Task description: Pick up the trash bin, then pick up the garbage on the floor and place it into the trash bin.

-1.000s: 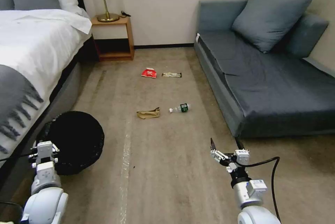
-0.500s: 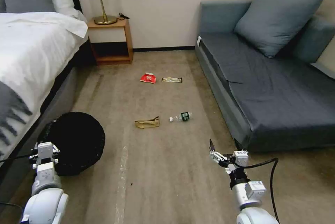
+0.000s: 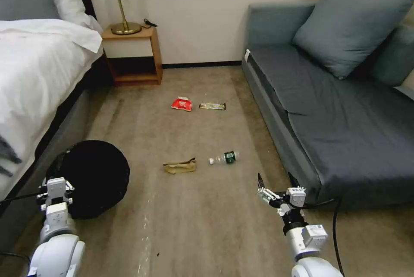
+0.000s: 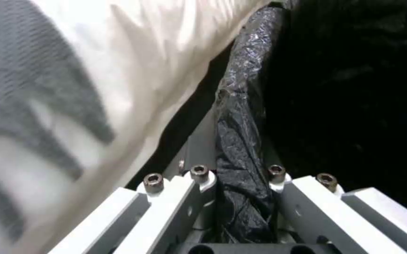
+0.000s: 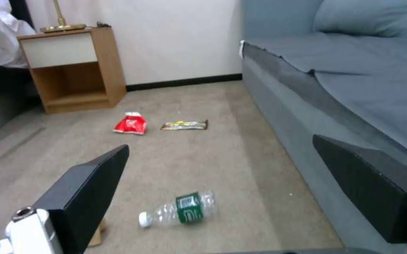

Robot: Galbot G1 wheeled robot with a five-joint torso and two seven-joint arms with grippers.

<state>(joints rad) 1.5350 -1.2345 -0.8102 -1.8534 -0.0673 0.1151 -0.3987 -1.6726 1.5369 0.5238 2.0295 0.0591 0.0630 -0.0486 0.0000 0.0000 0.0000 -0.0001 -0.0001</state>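
Left gripper (image 4: 243,197) pinches only trash bin (image 3: 92,177) liner rim, could slip; right gripper (image 3: 276,182) spread just short of bottle (image 5: 180,211).

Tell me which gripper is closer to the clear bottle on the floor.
Right. The right gripper hangs open just short of the bottle, slightly toward the sofa. The left gripper is far off by the bed, clamped on the trash bin rim.

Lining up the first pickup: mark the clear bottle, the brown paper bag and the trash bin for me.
clear bottle (image 3: 224,158): head view, on its green label.
brown paper bag (image 3: 180,166): head view, middle of the crumpled paper.
trash bin (image 3: 95,174): head view, on the black bag lining its opening.
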